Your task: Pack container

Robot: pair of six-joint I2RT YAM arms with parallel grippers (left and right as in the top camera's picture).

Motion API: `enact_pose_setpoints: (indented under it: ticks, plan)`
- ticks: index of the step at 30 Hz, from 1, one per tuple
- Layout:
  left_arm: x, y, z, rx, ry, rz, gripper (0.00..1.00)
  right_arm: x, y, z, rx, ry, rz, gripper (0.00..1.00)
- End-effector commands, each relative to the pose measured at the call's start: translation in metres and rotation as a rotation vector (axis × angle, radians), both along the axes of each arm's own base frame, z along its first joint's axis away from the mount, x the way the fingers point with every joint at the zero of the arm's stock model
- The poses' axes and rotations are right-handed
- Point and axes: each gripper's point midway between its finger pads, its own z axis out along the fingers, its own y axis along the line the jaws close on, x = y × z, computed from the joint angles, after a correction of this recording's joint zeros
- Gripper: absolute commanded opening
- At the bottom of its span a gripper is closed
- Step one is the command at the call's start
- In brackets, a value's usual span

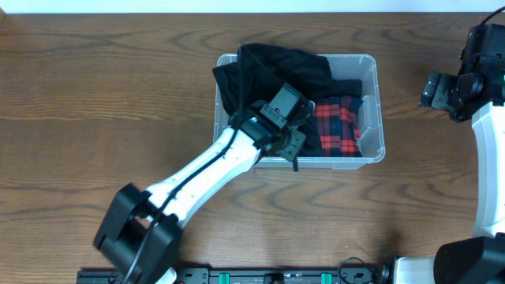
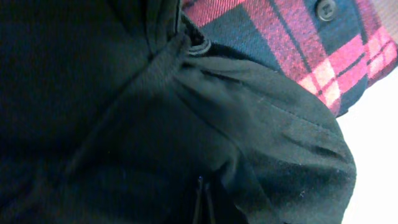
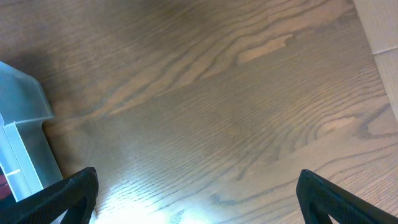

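Found the left gripper (image 1: pixel 293 146) closed tight inside the container (image 1: pixel 377 110).

Saw it set low by the container's near wall, down on a black garment (image 1: pixel 272 67) heaped over the left half and lapping the far-left rim. Could not tell a pinch on that cloth (image 2: pixel 124 124) from mere contact, with only dark fingertips showing in the left wrist view. Noted a red-and-black plaid shirt (image 1: pixel 335 122) just right of the gripper, touching the black garment. Placed the container mid-table (image 1: pixel 102 102), toward the far edge. Found the right gripper (image 3: pixel 199 199) spread wide and holding nothing, above bare wood well right of the container, with one container corner (image 3: pixel 22 124) at the left of its wrist view.
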Motion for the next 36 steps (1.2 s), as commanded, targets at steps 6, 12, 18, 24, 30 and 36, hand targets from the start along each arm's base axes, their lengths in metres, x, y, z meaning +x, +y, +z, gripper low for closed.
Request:
enact_pose_setpoints:
  ticks: [6, 12, 18, 24, 30, 36]
  plan:
    - [-0.019, -0.001, -0.086, 0.090, 0.214, -0.019, 0.06, -0.003, -0.004, 0.002, -0.010, -0.004, -0.012, 0.99]
    - [-0.011, -0.005, -0.052, 0.040, 0.158, -0.017, 0.06, -0.003, -0.004, 0.002, -0.010, -0.004, -0.012, 0.99]
    - [-0.004, -0.010, 0.013, -0.069, 0.028, -0.021, 0.06, -0.003, -0.004, 0.002, -0.010, -0.004, -0.012, 0.99]
    - [0.008, -0.012, 0.083, -0.188, -0.160, -0.007, 0.06, -0.003, -0.004, 0.002, -0.010, -0.004, -0.012, 0.99]
    - [0.011, -0.015, 0.092, -0.214, -0.188, -0.009, 0.06, -0.003, -0.004, 0.002, -0.010, -0.004, -0.012, 0.99]
    - [-0.001, -0.004, 0.076, -0.153, -0.118, -0.008, 0.06, -0.003, -0.004, 0.002, -0.010, -0.004, -0.012, 0.99]
